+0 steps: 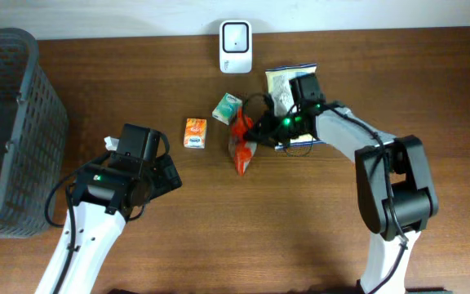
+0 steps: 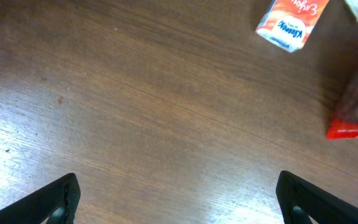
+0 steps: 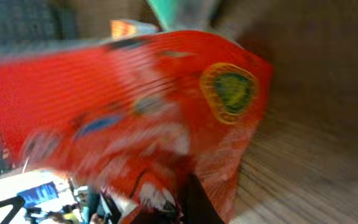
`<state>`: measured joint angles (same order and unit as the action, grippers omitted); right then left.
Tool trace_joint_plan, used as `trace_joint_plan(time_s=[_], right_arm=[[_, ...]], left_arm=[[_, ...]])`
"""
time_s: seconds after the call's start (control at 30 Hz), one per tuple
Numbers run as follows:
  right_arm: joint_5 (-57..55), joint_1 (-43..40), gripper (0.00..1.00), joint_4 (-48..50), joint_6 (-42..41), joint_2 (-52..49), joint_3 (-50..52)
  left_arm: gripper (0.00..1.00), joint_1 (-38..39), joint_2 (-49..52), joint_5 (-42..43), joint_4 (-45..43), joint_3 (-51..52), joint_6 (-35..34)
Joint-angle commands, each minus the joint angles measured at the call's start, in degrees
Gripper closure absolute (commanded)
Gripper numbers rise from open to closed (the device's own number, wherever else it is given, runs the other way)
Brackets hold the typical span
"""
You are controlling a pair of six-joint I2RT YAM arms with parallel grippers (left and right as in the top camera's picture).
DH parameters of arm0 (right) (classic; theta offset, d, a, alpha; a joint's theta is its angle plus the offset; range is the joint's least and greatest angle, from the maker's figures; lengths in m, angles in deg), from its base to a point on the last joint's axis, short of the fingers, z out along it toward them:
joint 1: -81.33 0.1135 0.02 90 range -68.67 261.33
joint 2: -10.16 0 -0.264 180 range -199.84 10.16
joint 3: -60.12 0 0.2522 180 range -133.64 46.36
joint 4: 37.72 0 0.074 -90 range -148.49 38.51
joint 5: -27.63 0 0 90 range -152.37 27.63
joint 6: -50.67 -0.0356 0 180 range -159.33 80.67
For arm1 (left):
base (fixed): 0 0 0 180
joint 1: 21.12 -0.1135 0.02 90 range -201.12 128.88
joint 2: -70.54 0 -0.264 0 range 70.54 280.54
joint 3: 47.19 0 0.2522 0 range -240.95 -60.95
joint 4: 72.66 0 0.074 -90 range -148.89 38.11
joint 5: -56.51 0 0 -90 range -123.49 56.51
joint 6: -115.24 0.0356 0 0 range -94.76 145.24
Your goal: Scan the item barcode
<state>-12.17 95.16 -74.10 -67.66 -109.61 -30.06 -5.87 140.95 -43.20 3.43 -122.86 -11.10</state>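
Right gripper (image 1: 246, 129) shut on the upper end of a red packet (image 1: 242, 153), jaws closed tight across the crinkled film. In the right wrist view, the packet blurred and filling most of the frame, with one dark finger (image 3: 194, 199) showing beneath it. Packet near the middle of the table, lower end pointing down toward the near edge; whether resting on the wood or just clear of it, not discernible. Left gripper (image 1: 168, 173) spread to full width over bare wood and holding nothing, both fingertips (image 2: 64, 196) visible at the bottom corners of the left wrist view. Surface: dark brown wood-grain tabletop (image 1: 300, 229), with pale glare streaks in the left wrist view. White scanner unit (image 1: 236, 46) at the far edge, beyond the red packet and apart from it. Green packet (image 1: 227, 108) just left of the right gripper. Orange carton (image 1: 195, 133) left of the red packet, near but not touching. Blue-and-white pouch (image 1: 288, 80) partly under the right wrist. Grey mesh basket (image 1: 6, 122) at the left end of the table. Pale strip beyond the far edge; a lit screen and clutter in the room visible at the lower left of the right wrist view.
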Motion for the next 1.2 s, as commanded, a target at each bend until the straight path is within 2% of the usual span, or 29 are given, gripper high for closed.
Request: trace_joint_plan(time_s=[0.0, 0.03, 0.07, 0.1, 0.17, 0.23, 0.3, 0.33, 0.43, 0.53, 0.6, 0.7, 0.77, 0.8, 0.9, 0.93, 0.97, 1.07, 1.17], right_arm=[[-13.4, -2.6, 0.80, -6.3, 2.2, 0.5, 1.0], [-15.3, -3.7, 0.69, -9.2, 4.5, 0.6, 0.2], [-17.3, -5.1, 0.54, -14.8, 8.3, 0.6, -2.5], [-20.4, -6.5, 0.40, -23.5, 12.4, 0.9, -8.5], [-25.4, -6.7, 0.38, -41.7, 19.2, 1.4, -23.7], [-25.4, -4.1, 0.33, -52.7, 22.6, 1.4, -32.3], [-30.1, 2.2, 0.33, -51.8, 25.0, 1.3, -30.7], [-37.8, 5.9, 0.33, -49.1, 20.4, 1.2, -28.0], [-48.8, 12.6, 0.33, -38.2, 7.3, 1.1, -19.7], [-57.9, 18.4, 0.33, -27.6, 3.3, 1.1, -11.4], [-62.6, 19.2, 0.33, -26.3, 0.4, 1.0, -9.1], [-62.9, 18.9, 0.71, -25.9, 0.4, 1.0, -8.5], [-62.0, 18.8, 0.91, -25.3, 0.3, 1.0, -8.9], [-61.2, 18.7, 0.96, -25.5, 0.3, 1.0, -10.1], [-61.0, 17.2, 0.96, -29.5, 0.4, 1.1, -23.9], [-61.0, 15.3, 0.96, -29.9, 0.4, 1.1, -31.1], [-60.9, 14.1, 0.96, -28.6, 0.6, 1.1, -33.7], [-60.7, 12.2, 0.96, -16.2, 3.0, 0.9, -34.1], [-58.1, 12.4, 0.96, 2.3, 13.2, -2.0, -34.0]], left_arm=[[0.01, 0.0, -0.2, -0.6, -0.1, -0.2, -0.8], [0.01, 0.0, -0.2, -0.6, -0.1, -0.2, -0.8], [0.01, 0.0, -0.2, -0.6, -0.1, -0.2, -0.8], [0.01, 0.0, -0.2, -0.6, -0.1, -0.2, -0.8], [0.01, 0.0, -0.2, -0.6, -0.1, -0.2, -0.8], [0.01, 0.0, -0.2, -0.6, -0.1, -0.2, -0.8], [0.01, 0.0, -0.2, -0.6, -0.1, -0.2, -0.8], [0.01, 0.0, -0.2, -0.6, -0.1, -0.2, -0.8], [0.01, 0.0, -0.2, -0.6, -0.1, -0.2, -0.8], [0.01, 0.0, -0.2, -0.6, -0.1, -0.2, -0.8], [0.01, 0.0, -0.2, -0.6, -0.1, -0.2, -0.8], [0.01, 0.0, -0.2, -0.6, -0.1, -0.2, -0.8], [0.01, 0.0, -0.2, -0.6, -0.1, -0.2, -0.8], [0.01, 0.0, -0.2, -0.6, -0.1, -0.2, -0.8], [0.01, 0.0, -0.2, -0.6, -0.1, -0.2, -0.8], [0.01, 0.0, -0.2, -0.6, -0.1, -0.2, -0.8], [0.01, 0.0, -0.2, -0.6, -0.1, -0.2, -0.8], [0.01, 0.0, -0.2, -0.6, -0.1, -0.2, -0.8], [0.01, 0.0, -0.2, -0.6, -0.1, -0.2, -0.8]])
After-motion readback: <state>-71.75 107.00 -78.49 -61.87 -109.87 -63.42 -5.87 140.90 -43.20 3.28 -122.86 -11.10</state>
